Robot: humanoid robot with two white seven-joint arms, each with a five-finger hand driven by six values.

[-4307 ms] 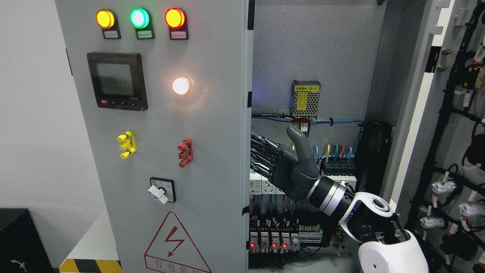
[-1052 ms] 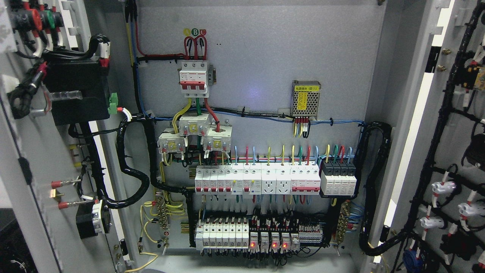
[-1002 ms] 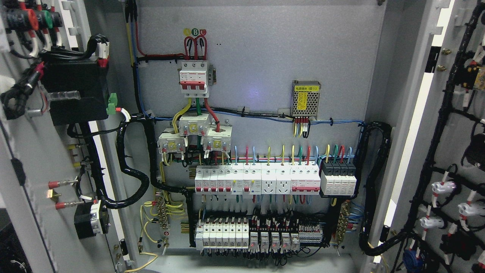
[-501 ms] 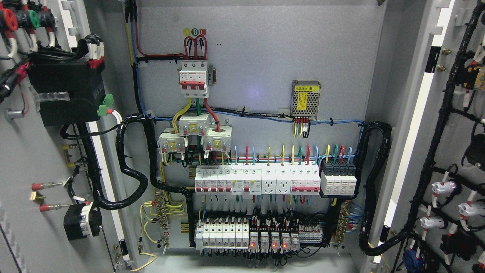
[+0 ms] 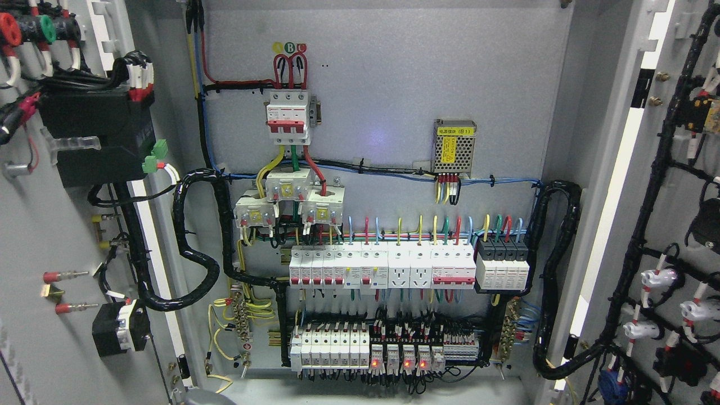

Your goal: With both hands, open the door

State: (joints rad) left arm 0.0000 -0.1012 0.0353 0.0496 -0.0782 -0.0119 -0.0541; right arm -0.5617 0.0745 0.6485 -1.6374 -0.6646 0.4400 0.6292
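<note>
The left door (image 5: 50, 236) stands swung wide at the left, its wired inner face showing; the cabinet's back panel (image 5: 394, 84) with rows of breakers (image 5: 388, 267) sits far in the middle; the right door (image 5: 669, 214) hangs open at the right; only part of one hand is visible, at the bottom edge, so the hands' state cannot be told.

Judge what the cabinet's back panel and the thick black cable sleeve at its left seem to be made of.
Back panel: probably sheet metal with matte grey paint, flat with a soft, speckled sheen. Cable sleeve: likely flexible plastic spiral wrap, ribbed, glossy and bending in curves.
</note>
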